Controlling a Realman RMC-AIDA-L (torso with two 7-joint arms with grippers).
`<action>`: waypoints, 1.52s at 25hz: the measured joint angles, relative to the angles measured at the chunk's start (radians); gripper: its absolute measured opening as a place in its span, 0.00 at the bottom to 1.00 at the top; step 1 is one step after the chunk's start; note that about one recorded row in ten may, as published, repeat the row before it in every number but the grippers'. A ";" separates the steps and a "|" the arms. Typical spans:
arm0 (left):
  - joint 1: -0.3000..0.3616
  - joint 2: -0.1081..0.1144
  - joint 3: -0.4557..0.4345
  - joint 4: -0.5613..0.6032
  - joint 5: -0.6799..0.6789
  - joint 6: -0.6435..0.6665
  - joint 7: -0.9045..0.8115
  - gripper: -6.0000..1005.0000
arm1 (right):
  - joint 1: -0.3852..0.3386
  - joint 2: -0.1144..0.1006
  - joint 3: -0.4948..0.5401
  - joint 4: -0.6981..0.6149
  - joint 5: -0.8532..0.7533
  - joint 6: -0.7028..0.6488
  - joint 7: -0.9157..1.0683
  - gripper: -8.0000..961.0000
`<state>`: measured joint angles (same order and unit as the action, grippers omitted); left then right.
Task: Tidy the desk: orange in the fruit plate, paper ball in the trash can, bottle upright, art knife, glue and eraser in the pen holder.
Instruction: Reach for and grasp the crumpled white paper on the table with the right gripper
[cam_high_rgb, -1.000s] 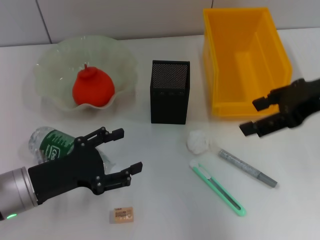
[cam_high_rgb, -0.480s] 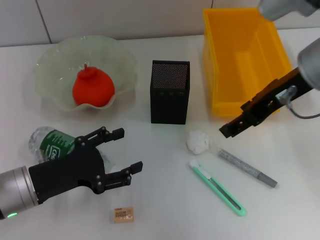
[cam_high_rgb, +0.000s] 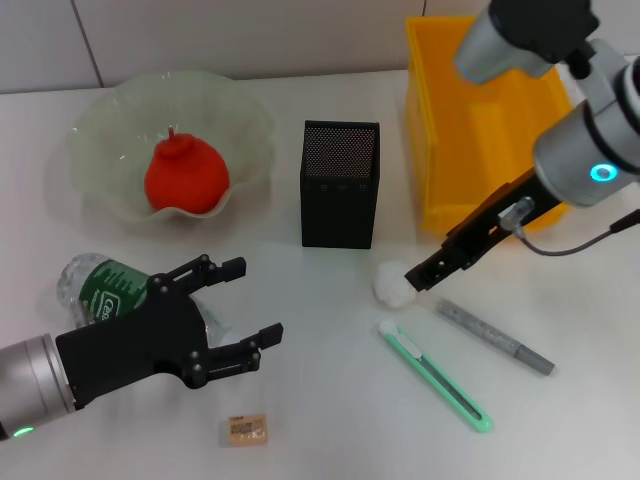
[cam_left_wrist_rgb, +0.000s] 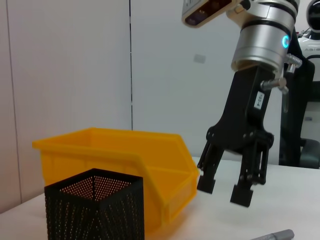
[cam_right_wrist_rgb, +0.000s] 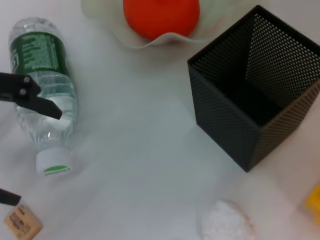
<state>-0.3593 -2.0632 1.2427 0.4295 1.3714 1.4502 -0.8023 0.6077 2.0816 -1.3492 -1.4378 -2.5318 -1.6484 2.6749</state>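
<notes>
Beside pen holder (cam_high_rgb: 340, 184) | paper ball (cam_high_rgb: 393, 284) | right gripper (cam_high_rgb: 425, 272) above

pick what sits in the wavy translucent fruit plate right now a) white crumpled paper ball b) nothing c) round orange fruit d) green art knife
c: the round orange fruit rests inside the wavy translucent fruit plate, while the white crumpled paper ball and green art knife lie on the desk.

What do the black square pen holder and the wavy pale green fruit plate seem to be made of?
Black square pen holder: likely metal mesh, matte; fine perforations let light through. Wavy pale green fruit plate: probably glass or clear plastic, glossy; translucent, ruffled rim.
</notes>
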 joint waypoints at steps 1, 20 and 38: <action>0.000 0.000 0.000 0.000 0.000 -0.002 0.000 0.84 | 0.005 0.000 -0.010 0.016 0.000 0.015 0.001 0.86; 0.000 0.000 0.018 0.000 0.001 -0.004 0.006 0.84 | 0.052 0.003 -0.121 0.212 -0.001 0.221 0.015 0.84; 0.000 -0.002 0.030 0.000 0.002 -0.005 0.008 0.84 | 0.082 0.005 -0.171 0.303 0.004 0.307 0.017 0.83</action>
<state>-0.3597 -2.0648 1.2724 0.4295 1.3730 1.4452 -0.7947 0.6892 2.0862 -1.5207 -1.1350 -2.5279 -1.3409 2.6921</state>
